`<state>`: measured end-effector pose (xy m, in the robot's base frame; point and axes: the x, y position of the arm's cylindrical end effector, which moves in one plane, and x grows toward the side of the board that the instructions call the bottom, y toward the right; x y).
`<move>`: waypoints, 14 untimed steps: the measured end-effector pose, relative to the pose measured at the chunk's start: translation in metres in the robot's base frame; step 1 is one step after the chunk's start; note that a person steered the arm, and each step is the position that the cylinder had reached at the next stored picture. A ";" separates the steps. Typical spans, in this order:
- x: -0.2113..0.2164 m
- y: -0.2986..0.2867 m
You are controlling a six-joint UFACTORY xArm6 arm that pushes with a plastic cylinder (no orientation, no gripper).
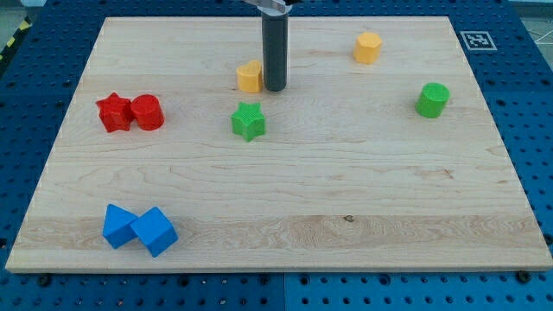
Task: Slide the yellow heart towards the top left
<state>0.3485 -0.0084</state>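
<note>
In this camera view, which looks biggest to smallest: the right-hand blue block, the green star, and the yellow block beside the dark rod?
1. Right-hand blue block, though it sits nearest the view's bottom, so nearness may inflate it.
2. Green star.
3. Yellow block, touching my tip on its left, which partly hides it.

The yellow heart [249,77] is lying flat on the board. It is sitting near the view's top, left of centre.

Looks like a robotics lab setup to me. The wooden surface [285,190] sits on a blue perforated base [536,104] with a regular grid of mounting holes, there's a black-and-white fiducial tag [477,40] at the view's top right corner, and yellow-black hazard tape [12,41] at the far left edge.
</note>
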 end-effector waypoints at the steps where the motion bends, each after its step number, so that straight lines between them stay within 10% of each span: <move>1: -0.033 -0.026; 5: -0.025 0.042; 8: 0.002 -0.011; 11: -0.062 -0.136; 14: -0.015 -0.148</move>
<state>0.3337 -0.1561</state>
